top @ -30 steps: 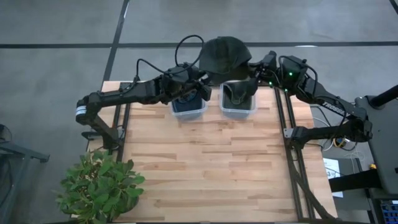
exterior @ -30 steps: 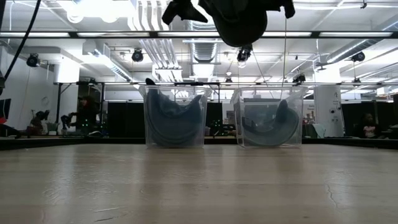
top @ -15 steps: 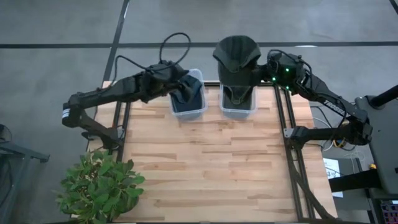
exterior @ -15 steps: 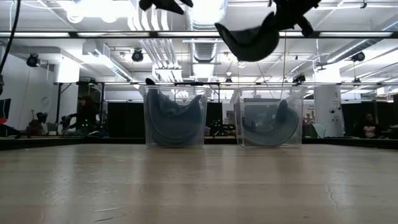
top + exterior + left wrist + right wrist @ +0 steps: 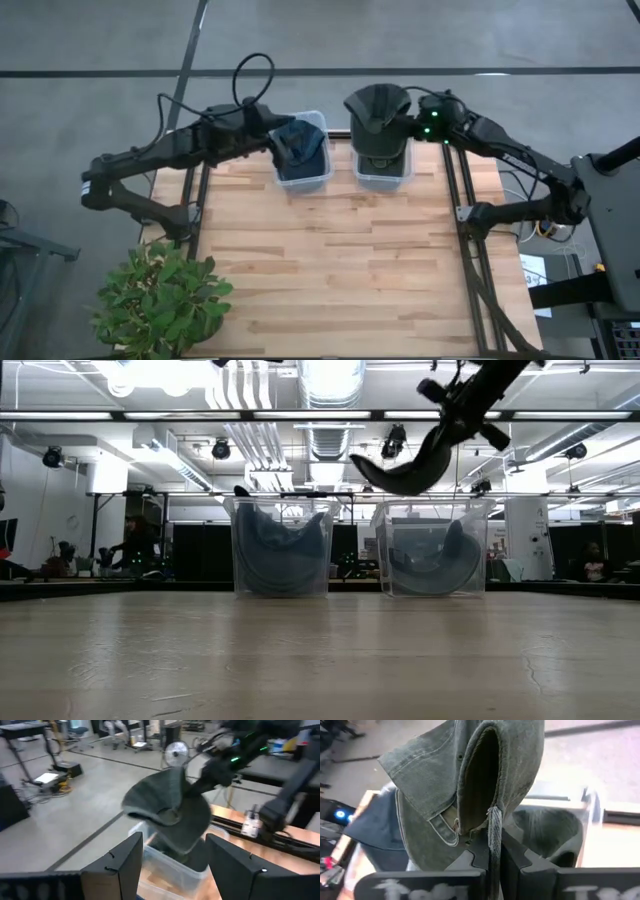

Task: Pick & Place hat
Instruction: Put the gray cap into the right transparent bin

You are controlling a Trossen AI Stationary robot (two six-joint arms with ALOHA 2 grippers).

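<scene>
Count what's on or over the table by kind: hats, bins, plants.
Hats: 3 — held grey hat, dark blue hat in the left bin, dark hat in the right bin
Clear plastic bins: 2
Potted plants: 1
Total: 6

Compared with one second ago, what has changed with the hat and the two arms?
The left claw let go of the hat and drew back leftward. The right claw, shut on it, lowered it toward the right bin. Both bins and the plant stayed.
</scene>
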